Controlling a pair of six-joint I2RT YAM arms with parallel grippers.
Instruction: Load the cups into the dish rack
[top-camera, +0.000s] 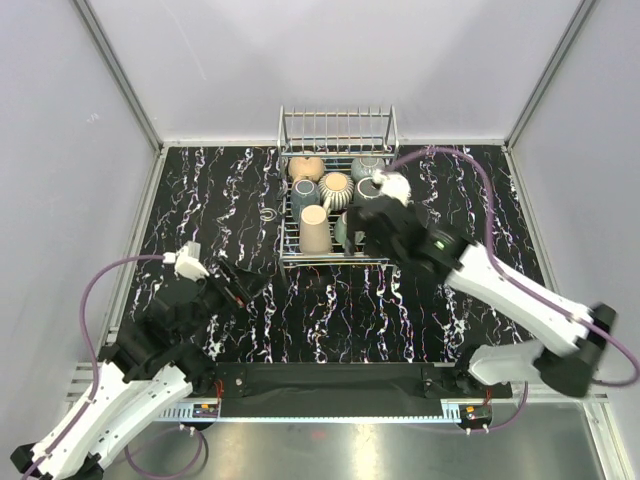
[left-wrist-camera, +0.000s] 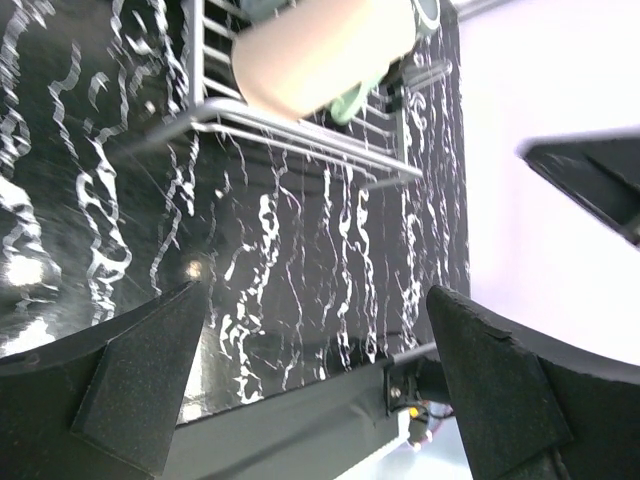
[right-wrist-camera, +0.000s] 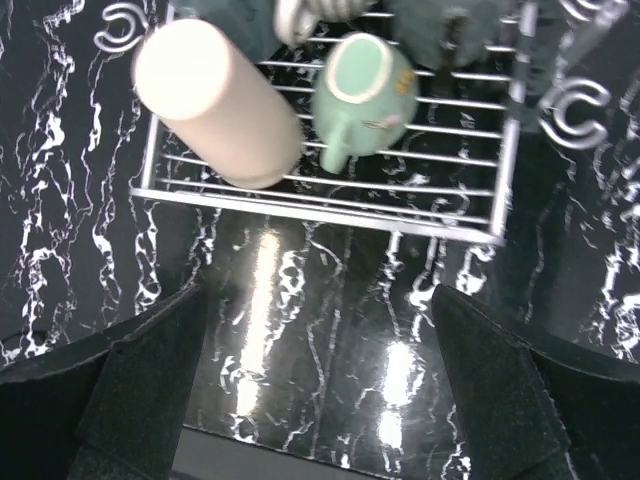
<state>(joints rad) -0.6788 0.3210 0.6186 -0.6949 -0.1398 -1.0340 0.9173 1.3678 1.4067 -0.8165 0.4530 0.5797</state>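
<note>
The dish rack stands at the middle of the black marbled worktop, toward its far side, with the cups inside it. A tall beige cup stands upside down in the near left part of the grid. A mint-green mug sits just beside it to the right. More cups, among them a tan one and a ribbed one, are crowded behind them. The right arm bends out wide at the elbow on the right, and its forearm slants back in toward the rack's near right corner. The right gripper hangs above the rack's front edge, its jaws spread wide and holding nothing. The left arm is folded low over the near left of the worktop. The left gripper is angled toward the rack's near left corner but well apart from it, jaws likewise spread and empty.
</note>
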